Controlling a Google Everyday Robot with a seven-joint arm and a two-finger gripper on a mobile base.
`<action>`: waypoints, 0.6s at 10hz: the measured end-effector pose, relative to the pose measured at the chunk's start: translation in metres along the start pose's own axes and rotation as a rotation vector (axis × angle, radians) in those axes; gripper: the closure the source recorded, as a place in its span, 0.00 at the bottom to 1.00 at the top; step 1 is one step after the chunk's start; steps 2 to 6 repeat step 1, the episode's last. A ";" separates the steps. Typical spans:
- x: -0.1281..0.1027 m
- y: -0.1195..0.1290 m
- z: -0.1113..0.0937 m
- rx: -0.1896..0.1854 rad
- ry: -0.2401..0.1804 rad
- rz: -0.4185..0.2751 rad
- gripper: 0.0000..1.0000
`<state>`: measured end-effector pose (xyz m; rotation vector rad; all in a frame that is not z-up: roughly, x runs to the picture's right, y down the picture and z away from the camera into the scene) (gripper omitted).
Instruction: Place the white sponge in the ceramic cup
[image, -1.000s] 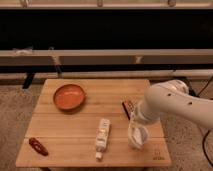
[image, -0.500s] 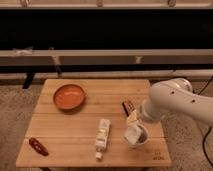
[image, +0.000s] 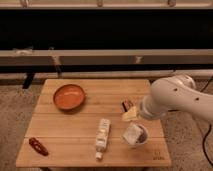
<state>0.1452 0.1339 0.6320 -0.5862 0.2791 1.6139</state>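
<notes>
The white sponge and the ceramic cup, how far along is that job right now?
Mostly done, it seems: the white sponge sits tilted in the mouth of the ceramic cup, poking above the rim rather than fully down. The gripper is just above it, near the table's right side. What is left is confirming release and pulling the arm clear. The white tube and orange bowl lie untouched.

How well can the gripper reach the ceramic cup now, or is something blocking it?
Probably yes. The gripper is just above the ceramic cup, with nothing between them. The white sponge appears to sit in the cup's mouth already, and the white tube lies apart.
</notes>
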 end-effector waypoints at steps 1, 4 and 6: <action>0.000 0.005 -0.003 -0.001 -0.006 -0.013 0.20; 0.000 0.005 -0.003 -0.001 -0.006 -0.013 0.20; 0.000 0.005 -0.003 -0.001 -0.006 -0.013 0.20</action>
